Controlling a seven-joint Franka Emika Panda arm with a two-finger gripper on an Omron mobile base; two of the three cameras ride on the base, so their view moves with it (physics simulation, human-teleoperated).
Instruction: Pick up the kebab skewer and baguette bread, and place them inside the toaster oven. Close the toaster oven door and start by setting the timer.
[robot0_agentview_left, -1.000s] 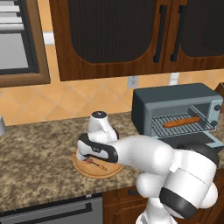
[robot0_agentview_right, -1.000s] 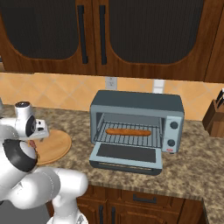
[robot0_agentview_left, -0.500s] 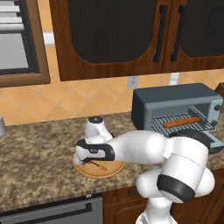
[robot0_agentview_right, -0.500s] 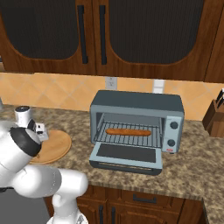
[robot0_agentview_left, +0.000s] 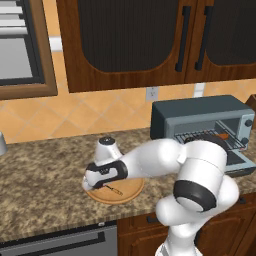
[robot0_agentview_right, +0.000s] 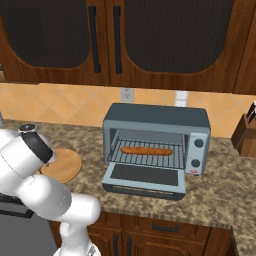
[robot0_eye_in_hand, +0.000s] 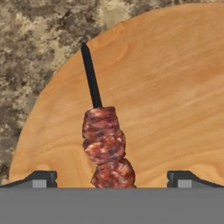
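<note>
In the left base view the white arm reaches from 5 o'clock across to the left, its forearm level over the counter (robot0_agentview_left: 45, 175), and the hand bends down onto the round wooden board (robot0_agentview_left: 127, 190). The gripper (robot0_agentview_left: 102, 186) sits low over the board's left part, lower and further left than a second ago. The kebab skewer (robot0_agentview_left: 113, 189) shows as a thin dark line on the board, just at the hand's 4 o'clock. At 3 o'clock the toaster oven (robot0_agentview_left: 195, 117) stands with the toaster oven door (robot0_agentview_left: 235, 161) let down flat.

In the right base view the arm's elbow fills 9 o'clock and hides the hand; it has swung further over the board (robot0_agentview_right: 67, 167) than before. The toaster oven (robot0_agentview_right: 157, 120) is at centre, unmoved, with the baguette bread (robot0_agentview_right: 146, 150) lying lengthwise on its wire rack (robot0_agentview_right: 145, 159), an orange-brown loaf with tapered ends. The door (robot0_agentview_right: 145, 179) lies open toward 6 o'clock.

In the hand view the fingertips (robot0_eye_in_hand: 41, 178) stand wide apart at 7 and 5 o'clock, gripping nothing. The skewer (robot0_eye_in_hand: 103, 140) lies between them on the board (robot0_eye_in_hand: 175, 100): three reddish-brown meat chunks near 6 o'clock, the bare dark stick pointing to 11 o'clock.
</note>
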